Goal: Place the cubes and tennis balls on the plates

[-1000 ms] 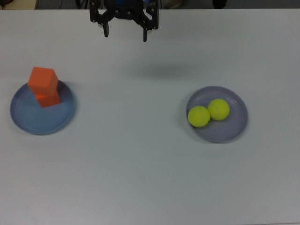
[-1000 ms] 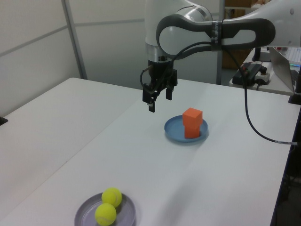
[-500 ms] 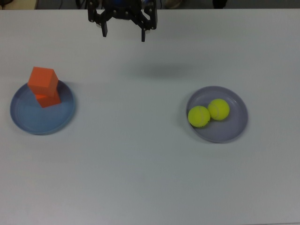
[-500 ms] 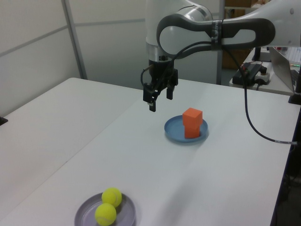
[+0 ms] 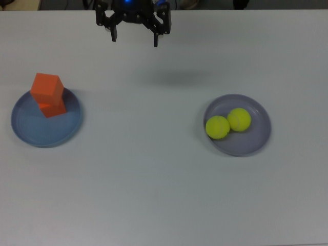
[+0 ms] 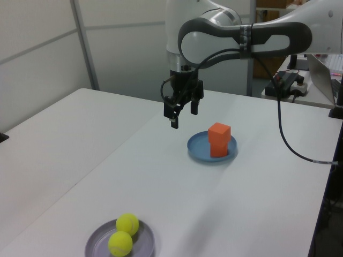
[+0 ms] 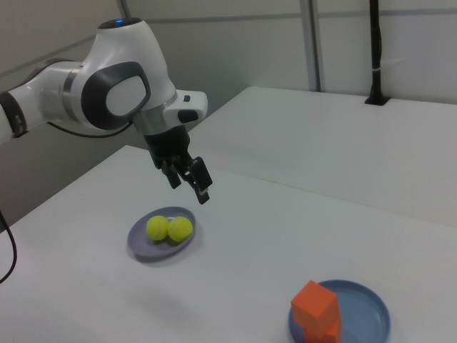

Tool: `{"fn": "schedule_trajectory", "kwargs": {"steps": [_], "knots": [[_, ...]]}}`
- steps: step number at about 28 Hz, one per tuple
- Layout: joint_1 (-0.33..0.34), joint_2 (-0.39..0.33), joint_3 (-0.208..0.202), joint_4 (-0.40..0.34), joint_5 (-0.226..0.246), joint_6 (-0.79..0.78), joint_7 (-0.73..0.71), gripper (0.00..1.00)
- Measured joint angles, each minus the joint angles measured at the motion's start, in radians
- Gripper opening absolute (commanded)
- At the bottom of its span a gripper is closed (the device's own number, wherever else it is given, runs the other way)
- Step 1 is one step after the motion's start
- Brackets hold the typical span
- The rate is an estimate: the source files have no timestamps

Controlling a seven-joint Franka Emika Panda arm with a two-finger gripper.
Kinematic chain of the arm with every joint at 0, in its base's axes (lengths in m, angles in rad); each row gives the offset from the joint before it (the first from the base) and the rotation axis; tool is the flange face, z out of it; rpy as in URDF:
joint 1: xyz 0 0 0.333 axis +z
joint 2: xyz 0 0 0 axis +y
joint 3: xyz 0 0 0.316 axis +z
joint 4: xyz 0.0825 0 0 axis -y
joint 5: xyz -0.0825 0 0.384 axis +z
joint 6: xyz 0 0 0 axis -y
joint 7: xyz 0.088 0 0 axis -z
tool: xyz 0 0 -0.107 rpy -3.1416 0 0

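No writing or label can be read on anything here. The gripper (image 5: pixel 134 37) hangs above the white table (image 5: pixel 154 189) with its jaws spread wide and holding nothing. Well away to one side of the jaws, two matte orange cubes (image 5: pixel 47 94) are stacked on the light blue plate (image 5: pixel 48 133); well away to the other side, two fuzzy yellow-green tennis balls (image 5: pixel 228 123) lie touching on the smooth lavender-grey plate (image 5: pixel 256 141).

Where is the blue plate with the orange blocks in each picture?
Top view: the blue plate is at the far left, halfway down.
Left view: the plate is right of the middle, below the gripper.
Right view: the plate is in the bottom right corner.
Shared landmark: the stacked orange blocks on it.
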Motion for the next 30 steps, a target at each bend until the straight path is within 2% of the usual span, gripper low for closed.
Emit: {"fn": "schedule_trajectory", "kwargs": {"steps": [30], "knots": [[0.001,-0.003,0.008,0.002,0.0,-0.043,0.0,1.0]]}}
